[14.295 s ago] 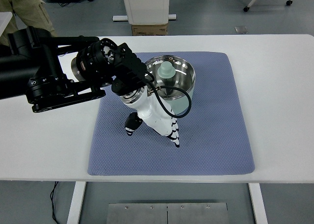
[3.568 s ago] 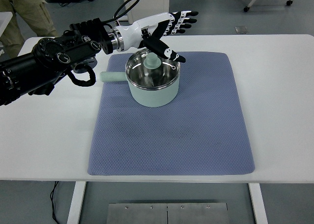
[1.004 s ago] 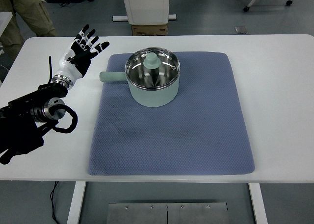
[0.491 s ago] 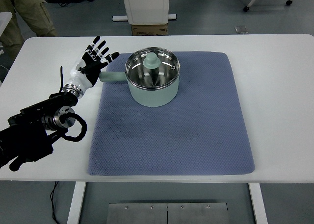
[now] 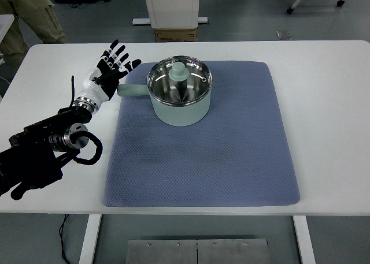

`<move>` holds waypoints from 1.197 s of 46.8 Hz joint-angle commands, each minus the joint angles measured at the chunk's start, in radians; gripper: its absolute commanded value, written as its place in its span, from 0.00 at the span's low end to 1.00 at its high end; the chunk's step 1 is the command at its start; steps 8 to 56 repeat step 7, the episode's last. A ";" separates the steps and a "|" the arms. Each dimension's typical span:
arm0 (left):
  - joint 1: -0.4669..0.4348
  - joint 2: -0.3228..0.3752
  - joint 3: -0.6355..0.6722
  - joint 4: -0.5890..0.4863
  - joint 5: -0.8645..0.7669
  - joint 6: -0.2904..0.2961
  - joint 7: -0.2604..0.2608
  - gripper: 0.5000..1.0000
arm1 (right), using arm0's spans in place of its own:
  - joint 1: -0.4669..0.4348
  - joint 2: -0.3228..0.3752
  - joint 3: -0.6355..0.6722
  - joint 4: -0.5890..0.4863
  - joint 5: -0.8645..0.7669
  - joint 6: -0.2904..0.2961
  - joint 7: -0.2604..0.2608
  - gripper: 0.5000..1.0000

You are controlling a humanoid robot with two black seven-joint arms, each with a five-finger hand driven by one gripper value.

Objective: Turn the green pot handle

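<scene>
From the head view you look down over a white table covered in the middle by a blue-grey quilted mat. No brand, label or legible writing shows on anything here.

The green pot sits on the far left part of the mat, upright, with a steel inside and a pale green knobbed lid piece resting in it. Its pot handle sticks straight out toward the picture's left, its long axis running parallel to the table's near edge, its tip just at the mat's left border.

Your left hand hovers just left of the handle tip, fingers spread wide and holding nothing; whether it touches the handle you cannot tell. The black left arm lies across the table's left part.

Beyond the table stand a white cabinet base, a cardboard box, and a person's trouser leg at the far left. Nothing lies between hand and handle.
</scene>
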 commanded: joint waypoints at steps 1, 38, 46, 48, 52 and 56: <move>-0.002 0.000 0.001 0.000 0.000 0.000 0.000 1.00 | 0.000 0.000 0.001 0.000 0.002 0.000 0.000 1.00; -0.002 0.000 -0.001 0.000 0.002 0.000 0.000 1.00 | 0.000 0.000 0.001 0.000 0.002 0.000 0.000 1.00; -0.002 0.000 -0.001 0.000 0.002 0.000 0.000 1.00 | 0.000 0.000 0.001 0.000 0.002 0.000 0.000 1.00; -0.002 0.000 -0.001 0.000 0.002 0.000 0.000 1.00 | 0.000 0.000 0.001 0.000 0.002 0.000 0.000 1.00; -0.002 0.000 -0.001 0.000 0.002 0.000 0.000 1.00 | 0.000 0.000 0.001 0.000 0.002 0.000 0.000 1.00; -0.002 0.000 -0.001 0.000 0.002 0.000 0.000 1.00 | 0.000 0.000 0.001 0.000 0.002 0.000 0.000 1.00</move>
